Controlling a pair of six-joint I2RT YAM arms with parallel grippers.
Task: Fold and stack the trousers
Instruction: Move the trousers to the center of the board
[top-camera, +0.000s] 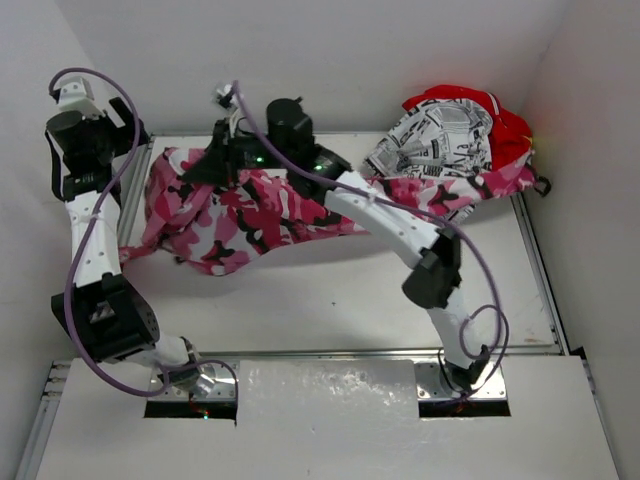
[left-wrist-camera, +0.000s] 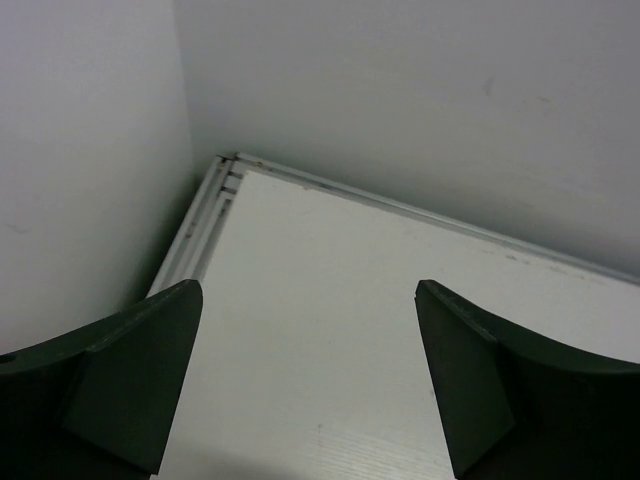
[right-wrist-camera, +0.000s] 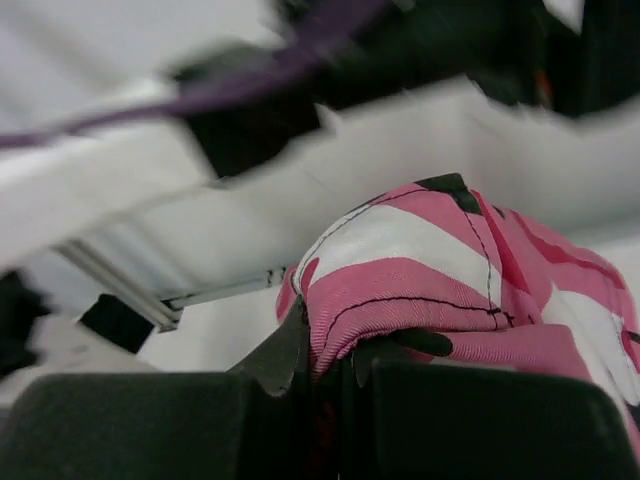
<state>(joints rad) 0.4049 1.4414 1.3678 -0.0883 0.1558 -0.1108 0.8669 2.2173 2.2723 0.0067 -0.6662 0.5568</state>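
Top external view hides the fingertips of the left gripper (left-wrist-camera: 308, 300) from us, lost behind its own dark wrist at the far left corner. From the left wrist view we see its two fingers (left-wrist-camera: 130, 390) standing wide apart with nothing between them, above a bare corner of the white table (left-wrist-camera: 330, 400).

We count three trousers and two arms. The camouflage pair (top-camera: 250, 210) lies spread along the far side of the table in pink, white, black and crimson blotches. It is rumpled at its left end, with a leg stretching right. The right arm covers part of its middle.

The right gripper (right-wrist-camera: 335, 375) is clamped on a raised fold of this cloth. In the right wrist view we find everything behind that fold blurred.

At the far right corner, the newsprint-patterned one (top-camera: 435, 140) sits bunched, white with black print, under the end of the camouflage leg. The red one (top-camera: 510, 130) lies behind it, mostly hidden, and we cannot make out its shape.
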